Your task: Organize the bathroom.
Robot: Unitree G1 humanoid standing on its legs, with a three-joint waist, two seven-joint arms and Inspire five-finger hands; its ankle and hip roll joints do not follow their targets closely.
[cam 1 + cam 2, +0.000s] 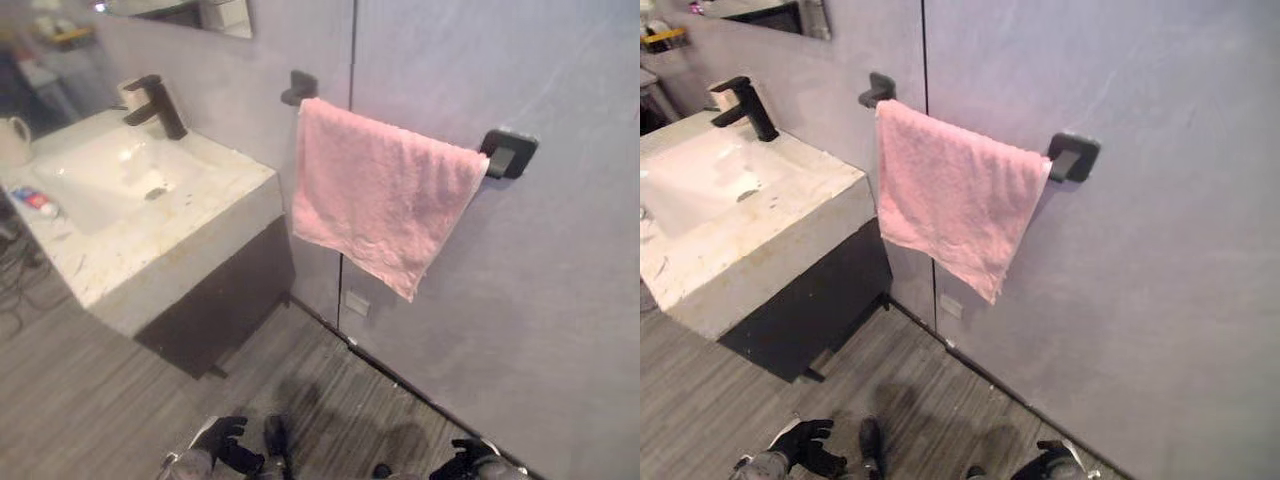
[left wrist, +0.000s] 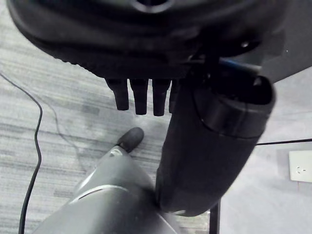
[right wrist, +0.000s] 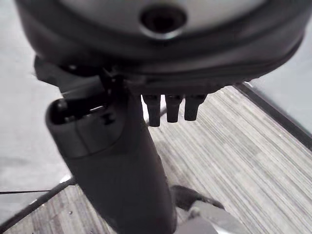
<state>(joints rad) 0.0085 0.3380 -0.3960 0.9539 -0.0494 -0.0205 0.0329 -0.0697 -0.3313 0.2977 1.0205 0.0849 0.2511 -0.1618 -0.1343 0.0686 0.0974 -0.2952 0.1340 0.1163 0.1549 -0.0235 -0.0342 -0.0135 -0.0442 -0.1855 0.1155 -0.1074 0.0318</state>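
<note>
Fingers of both hands hang relaxed, empty; one pink towel (image 1: 385,190) drapes one rail (image 1: 508,153).

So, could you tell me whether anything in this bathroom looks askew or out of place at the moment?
The pink towel hangs unevenly on the black wall bar: its hem slants to a low corner on one side. A tube lies loose on the white counter beside the basin. Both hands, left and right, hang low and empty.
</note>
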